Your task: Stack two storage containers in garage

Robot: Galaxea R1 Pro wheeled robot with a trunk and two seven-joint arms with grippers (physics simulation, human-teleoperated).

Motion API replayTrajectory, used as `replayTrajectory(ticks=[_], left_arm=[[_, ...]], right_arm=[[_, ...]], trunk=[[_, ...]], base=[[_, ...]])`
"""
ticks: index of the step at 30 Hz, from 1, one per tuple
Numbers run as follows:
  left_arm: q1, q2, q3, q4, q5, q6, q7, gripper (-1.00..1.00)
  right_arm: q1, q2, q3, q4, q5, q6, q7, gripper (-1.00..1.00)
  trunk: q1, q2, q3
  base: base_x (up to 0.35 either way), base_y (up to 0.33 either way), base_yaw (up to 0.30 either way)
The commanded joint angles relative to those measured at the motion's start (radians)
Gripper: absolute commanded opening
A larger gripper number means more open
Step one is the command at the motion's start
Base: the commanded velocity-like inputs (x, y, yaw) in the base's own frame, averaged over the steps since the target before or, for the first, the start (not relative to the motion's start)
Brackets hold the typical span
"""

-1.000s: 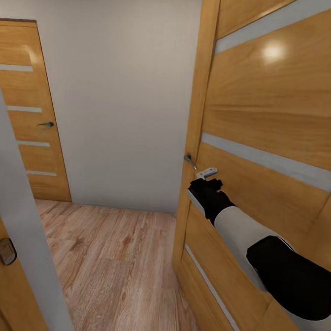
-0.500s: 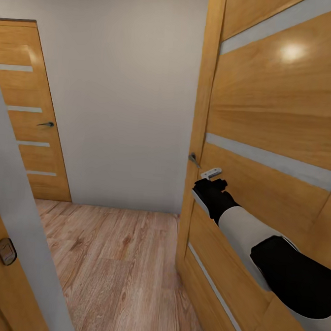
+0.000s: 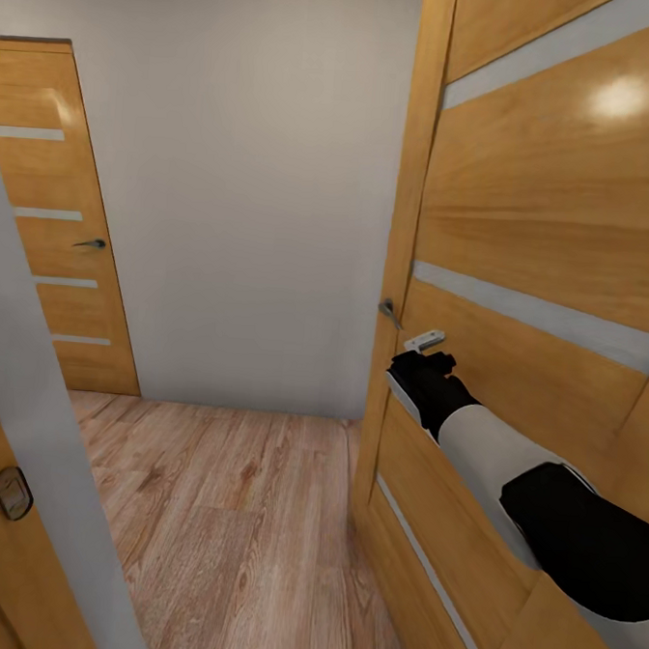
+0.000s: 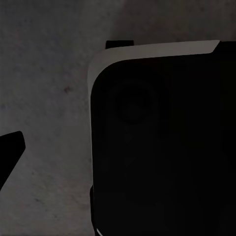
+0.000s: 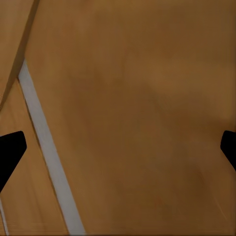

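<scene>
While right hand (image 3: pixel 428 343) spreads wide against wooden door (image 3: pixel 544 233), beside handle (image 3: pixel 390 313)

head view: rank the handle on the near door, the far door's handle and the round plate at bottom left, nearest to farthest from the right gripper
Measured from the right gripper:
1. Near door handle, just beside the gripper at the edge of the open door.
2. Round plate, low on the frame at the view's bottom-left edge.
3. Far door handle, across the hallway on the left door.

Right arm (image 3: pixel 508 463): white forearm shell between black wrist and elbow sections (smooth, glossy), black fingertips (image 5: pixel 10 152).
</scene>
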State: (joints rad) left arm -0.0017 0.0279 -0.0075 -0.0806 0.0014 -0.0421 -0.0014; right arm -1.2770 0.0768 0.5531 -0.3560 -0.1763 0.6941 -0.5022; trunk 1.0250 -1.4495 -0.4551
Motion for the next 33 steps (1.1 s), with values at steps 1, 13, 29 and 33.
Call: replayTrajectory(ticks=[1, 13, 29, 33], left_arm=[[0.0, 0.0, 0.0, -0.001, 0.0, -0.002, 0.0, 1.0], [0.0, -0.002, -0.001, -0.001, 0.0, -0.002, 0.0, 1.0], [0.0, -0.003, 0.0, -0.001, 0.0, -0.001, 0.0, 1.0], [0.0, -0.002, 0.0, -0.001, 0.002, -0.001, 0.0, 1.0]], right_arm=[[-0.001, -0.064, 0.005, 0.0, 0.004, 0.012, -0.009, 1.0], [-0.001, 0.028, 0.007, -0.001, 0.003, 0.016, -0.014, 1.0], [-0.001, 0.076, 0.007, -0.004, 0.006, 0.016, -0.011, 1.0], [-0.001, 0.077, 0.007, -0.005, 0.007, 0.015, -0.009, 1.0]], trunk=[[0.0, -0.001, -0.001], [0.0, -0.001, -0.001], [0.0, -0.001, -0.001], [0.0, -0.001, -0.001]], base=[[0.0, 0.0, 0.0], [0.0, 0.0, 0.0], [0.0, 0.0, 0.0], [0.002, 0.0, 0.0]])
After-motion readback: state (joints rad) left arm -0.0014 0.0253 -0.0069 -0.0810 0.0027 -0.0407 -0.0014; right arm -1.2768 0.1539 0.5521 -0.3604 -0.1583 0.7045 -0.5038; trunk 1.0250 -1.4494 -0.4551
